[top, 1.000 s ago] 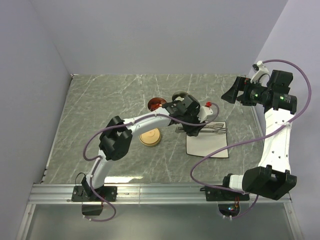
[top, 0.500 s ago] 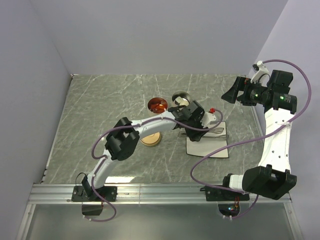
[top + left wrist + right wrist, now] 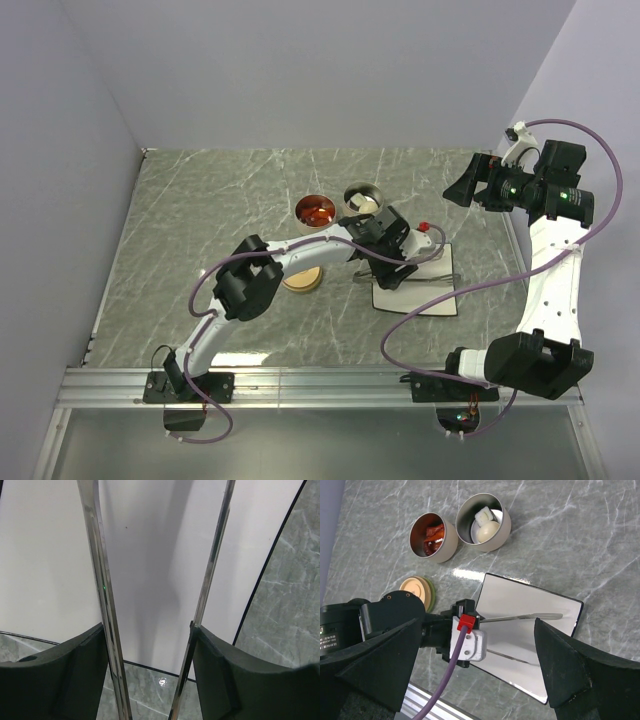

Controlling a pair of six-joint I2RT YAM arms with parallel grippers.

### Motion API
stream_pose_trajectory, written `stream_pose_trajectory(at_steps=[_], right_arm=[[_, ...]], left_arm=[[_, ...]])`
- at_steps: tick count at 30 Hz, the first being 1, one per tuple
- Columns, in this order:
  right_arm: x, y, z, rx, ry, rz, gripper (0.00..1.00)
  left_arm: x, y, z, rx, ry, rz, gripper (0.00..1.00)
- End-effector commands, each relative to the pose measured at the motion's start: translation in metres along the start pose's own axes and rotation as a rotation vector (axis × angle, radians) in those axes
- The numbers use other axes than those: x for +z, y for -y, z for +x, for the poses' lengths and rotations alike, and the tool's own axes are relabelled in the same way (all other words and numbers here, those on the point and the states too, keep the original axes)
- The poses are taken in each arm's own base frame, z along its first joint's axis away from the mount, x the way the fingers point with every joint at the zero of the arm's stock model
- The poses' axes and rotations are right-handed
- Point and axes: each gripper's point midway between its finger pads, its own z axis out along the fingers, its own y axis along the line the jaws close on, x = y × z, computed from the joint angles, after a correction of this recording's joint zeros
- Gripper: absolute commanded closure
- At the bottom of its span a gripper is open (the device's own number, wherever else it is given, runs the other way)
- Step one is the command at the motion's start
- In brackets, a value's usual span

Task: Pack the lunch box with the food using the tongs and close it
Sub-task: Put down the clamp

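**Inspector:** Overhead view first, with the white mat (image 3: 425,300) as reference. What is on it?

**Assistant:** The tongs (image 3: 436,278) reach across the mat's far half, free ends toward its right edge. The left gripper (image 3: 400,268) is at the mat's left edge, over the joined end of the tongs. The right gripper (image 3: 452,188) is beyond the mat's far right corner, well apart from it.

**Inspector:** And off the mat?

**Assistant:** Two open round tins stand side by side beyond its far left corner. They are the red-filled tin (image 3: 315,211) and the pale-filled tin (image 3: 362,197). A tan lid (image 3: 300,278) lies left of the mat, partly under the left arm.

**Inspector:** Left wrist view. How does the pincer stand?

**Assistant:** It is clamped on the tongs. Each silver arm runs along the inner face of one of its fingers (image 3: 55,680), and the two arms spread apart out over the mat. Grey marble table (image 3: 290,605) shows past the mat's black-edged border. I cannot tell whether the tongs touch the mat.

**Inspector:** Right wrist view.

**Assistant:** It looks down on the mat. Its own fingers (image 3: 370,665) stand wide apart at the frame's two sides with nothing between them. All the food is off the mat. An egg-like ball (image 3: 488,530) and a white piece (image 3: 483,515) sit in the tin nearer the mat's far corner. Red curved bits (image 3: 432,532) sit in the tin beyond it.
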Motion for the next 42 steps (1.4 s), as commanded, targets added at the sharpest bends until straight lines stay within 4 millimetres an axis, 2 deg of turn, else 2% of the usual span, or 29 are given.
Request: stream_pose_trajectory(at_steps=[1, 3, 4, 5, 17, 18, 26, 29, 30, 32, 36, 38, 39, 41, 42], right_arm=[[-0.008, -0.003, -0.011, -0.037, 0.038, 0.000, 0.00], [-0.008, -0.002, -0.011, -0.036, 0.038, 0.001, 0.00], [-0.008, -0.003, -0.010, -0.037, 0.037, 0.000, 0.00], [-0.008, -0.003, -0.010, -0.038, 0.036, 0.000, 0.00], [-0.009, -0.002, -0.011, -0.039, 0.038, 0.006, 0.00], [-0.009, -0.002, -0.011, -0.040, 0.039, 0.008, 0.00], [-0.009, -0.002, -0.010, -0.042, 0.036, 0.009, 0.00], [-0.009, -0.002, -0.010, -0.044, 0.036, 0.006, 0.00], [-0.009, -0.002, -0.010, -0.044, 0.036, 0.006, 0.00], [-0.010, -0.004, -0.011, -0.045, 0.039, 0.002, 0.00], [-0.011, -0.007, -0.012, -0.056, 0.044, -0.013, 0.00], [-0.014, -0.010, -0.015, -0.068, 0.058, -0.015, 0.00], [-0.015, -0.011, -0.016, -0.076, 0.061, -0.017, 0.00], [-0.016, -0.013, -0.017, -0.084, 0.063, -0.028, 0.00], [-0.016, -0.015, -0.017, -0.093, 0.065, -0.036, 0.00]], left_arm=[[0.000, 0.003, -0.008, 0.018, 0.014, 0.006, 0.33], [0.000, 0.005, -0.008, 0.019, 0.013, 0.013, 0.31], [0.001, 0.006, -0.008, 0.019, 0.013, 0.013, 0.26], [0.001, 0.007, -0.009, 0.021, 0.013, 0.017, 0.25], [0.003, 0.009, -0.009, 0.029, 0.006, 0.018, 0.22], [0.003, 0.009, -0.007, 0.025, 0.004, 0.020, 0.09], [-0.001, 0.009, -0.013, 0.034, 0.017, 0.012, 0.03], [-0.017, 0.013, -0.029, 0.025, 0.053, 0.013, 0.01], [-0.028, 0.016, -0.041, 0.024, 0.084, 0.011, 0.01], [-0.041, 0.019, -0.053, 0.028, 0.118, 0.008, 0.00], [-0.086, 0.018, -0.083, 0.045, 0.217, -0.034, 0.00], [-0.104, 0.015, -0.090, 0.032, 0.253, -0.036, 0.01], [-0.119, 0.015, -0.093, 0.020, 0.277, -0.041, 0.01], [-0.138, 0.006, -0.094, 0.002, 0.302, -0.054, 0.01], [-0.154, 0.005, -0.092, -0.007, 0.316, -0.060, 0.01]])
